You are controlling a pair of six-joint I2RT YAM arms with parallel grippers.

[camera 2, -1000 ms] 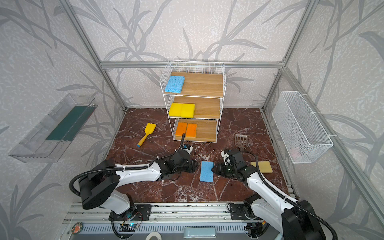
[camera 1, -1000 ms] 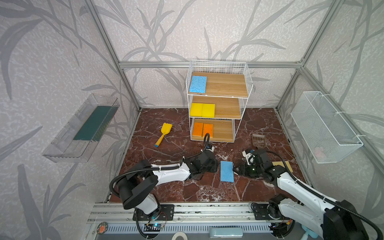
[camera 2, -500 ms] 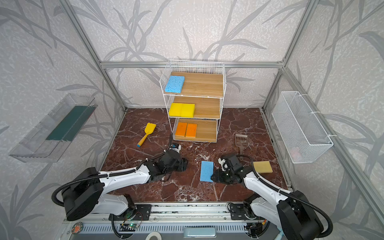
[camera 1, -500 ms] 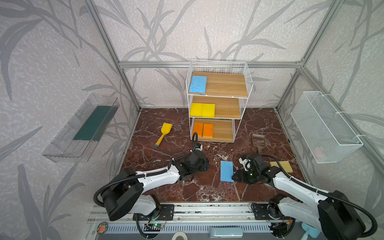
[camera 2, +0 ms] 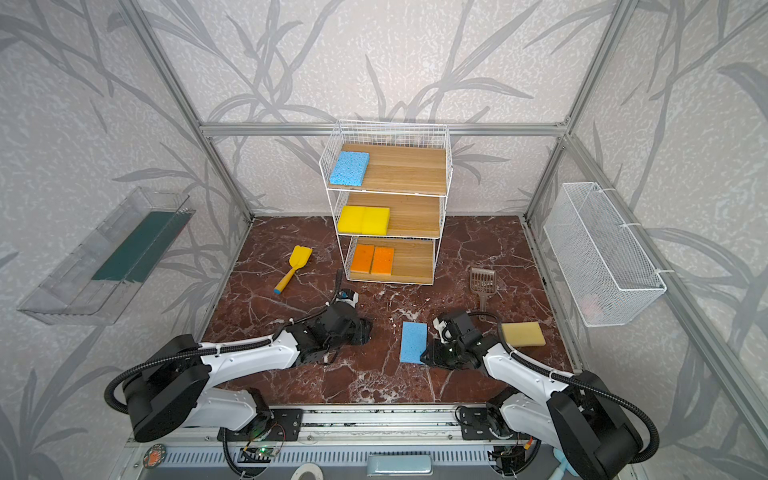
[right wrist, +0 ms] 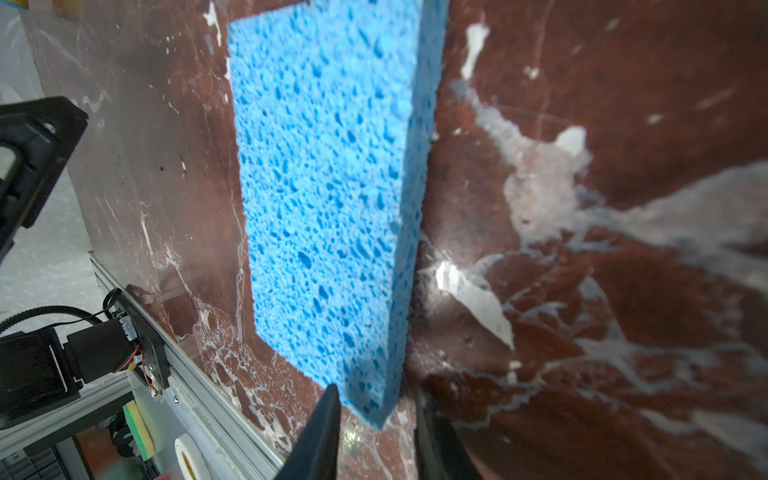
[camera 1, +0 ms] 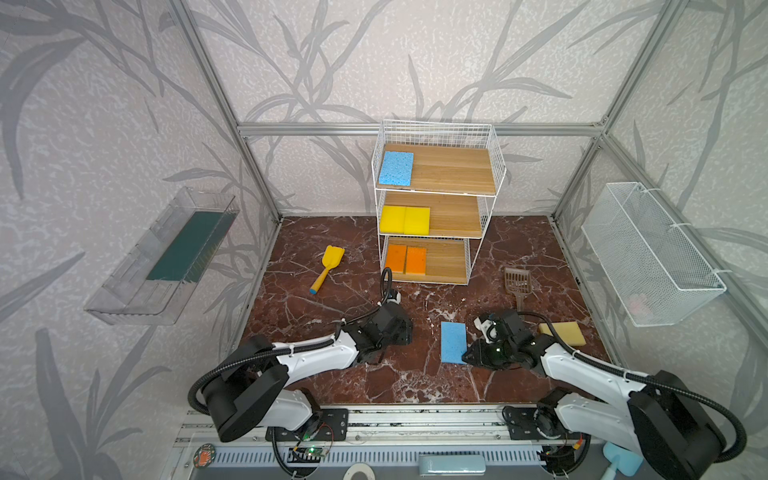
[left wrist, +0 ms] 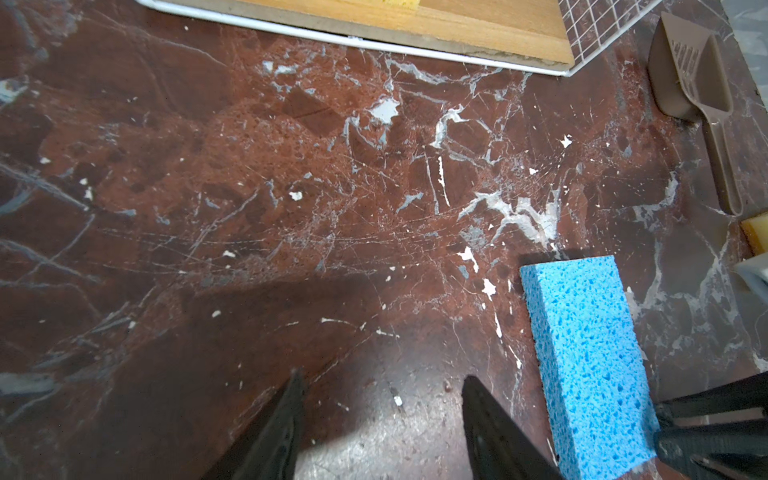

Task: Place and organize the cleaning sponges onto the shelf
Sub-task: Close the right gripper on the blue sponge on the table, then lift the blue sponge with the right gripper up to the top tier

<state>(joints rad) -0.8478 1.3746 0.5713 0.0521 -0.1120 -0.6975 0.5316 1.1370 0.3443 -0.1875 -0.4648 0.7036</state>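
A thin light-blue sponge (camera 1: 453,343) (camera 2: 413,343) (left wrist: 582,353) (right wrist: 324,187) lies on the marble floor. My right gripper (camera 1: 467,355) (camera 2: 424,357) (right wrist: 376,395) is low at its near right corner, closing on that corner. My left gripper (camera 1: 405,332) (camera 2: 365,330) (left wrist: 382,378) hovers open and empty just left of the sponge. A beige sponge (camera 1: 563,333) (camera 2: 523,333) lies at the right. The shelf (camera 1: 453,170) (camera 2: 407,170) at the back holds a blue sponge (camera 1: 396,168) on top, two yellow sponges (camera 1: 404,220) in the middle and two orange sponges (camera 1: 406,259) at the bottom.
A yellow toy shovel (camera 1: 326,268) lies left of the shelf and a brown slotted scoop (camera 1: 517,282) lies right of it, just behind my right arm. A white mesh basket (camera 1: 648,253) hangs on the right wall, a clear tray (camera 1: 166,257) on the left wall.
My right gripper has slid along the blue sponge's right edge to its near corner and narrowed its jaws onto it. My left gripper has drawn back a little from the sponge.
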